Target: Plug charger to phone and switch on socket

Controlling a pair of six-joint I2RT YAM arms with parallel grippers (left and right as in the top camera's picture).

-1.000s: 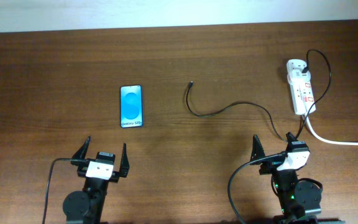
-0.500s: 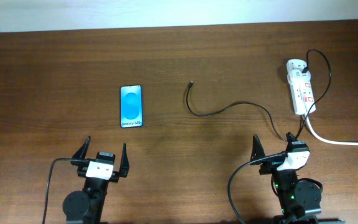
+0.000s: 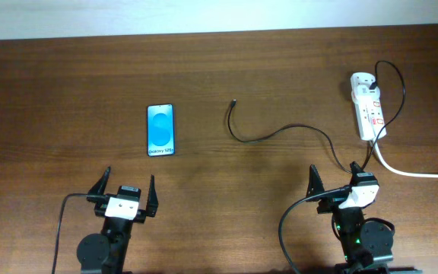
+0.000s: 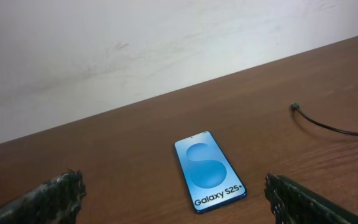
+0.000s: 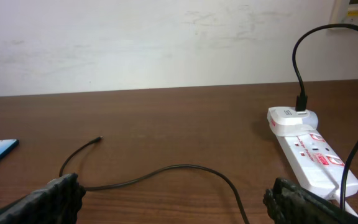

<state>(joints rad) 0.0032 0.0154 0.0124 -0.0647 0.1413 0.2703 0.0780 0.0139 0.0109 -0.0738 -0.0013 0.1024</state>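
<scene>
**Overhead view.** The phone (image 3: 161, 130) lies flat, screen up, on the left half of the surface (image 3: 52, 84). Its long axis runs from the robot side to the far side, and the lettered short edge faces the robot. The charger (image 3: 280, 131) snakes across the middle. Its connector (image 3: 234, 101) points to the far side, well apart from the phone. The socket (image 3: 368, 114) lies at far right, its long axis nearly parallel to the phone's. The left fingers (image 3: 101, 183) and right fingers (image 3: 312, 181) are spread wide and hold nothing.

**Left wrist view.** The phone (image 4: 209, 171) sits centred between the open left fingers (image 4: 58, 193), its far end slanted slightly left. The connector (image 4: 295, 107) lies to its right.

**Right wrist view.** The right fingers (image 5: 55, 196) are open. The charger (image 5: 166, 169) loops between them, its tip (image 5: 98, 140) raised at left. The socket (image 5: 306, 149) carries a black plug (image 5: 301, 102) at its far end.

**Procedure.** The task appears not yet started. Grasp the cable just behind the connector so that the tip cannot flex. Turn it in line with the phone's long axis. The port is probably on the lettered edge. Brace the phone with the other fingers during insertion.
</scene>
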